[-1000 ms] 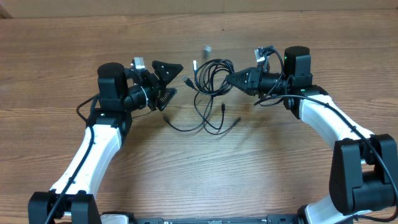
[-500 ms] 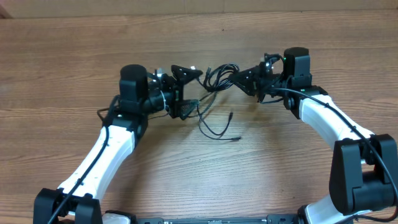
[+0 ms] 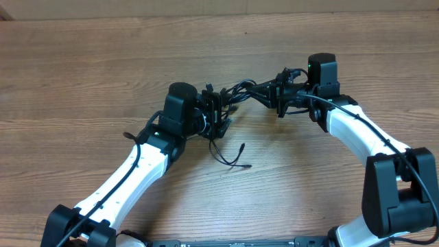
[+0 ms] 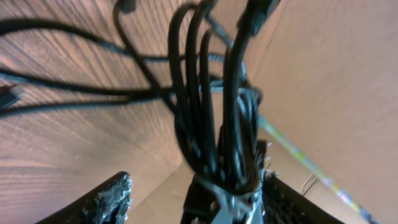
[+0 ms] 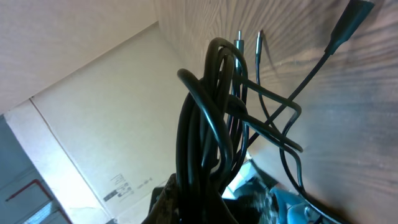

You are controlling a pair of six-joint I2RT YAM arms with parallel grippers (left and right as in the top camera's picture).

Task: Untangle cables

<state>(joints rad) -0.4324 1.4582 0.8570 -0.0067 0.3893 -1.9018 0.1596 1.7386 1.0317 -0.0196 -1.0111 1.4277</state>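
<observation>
Left gripper (image 3: 222,112) moved in, jaws spread around cables (image 3: 240,89), right gripper (image 3: 266,95) jaws still clamping them

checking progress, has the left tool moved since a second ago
Yes, the left tool moved right across the table, reaching the cables.

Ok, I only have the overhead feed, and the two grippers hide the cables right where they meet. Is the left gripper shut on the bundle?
Observer: No. In the left wrist view the cables run between the left gripper's fingers, with a clear gap to one finger.
Operator: And the right one?
Observer: Its own wrist view shows the right gripper clamped on several looped strands.
Operator: Any plug ends free of the knot?
Observer: Two silver-tipped plugs stand clear of that bunch, side by side.
</observation>
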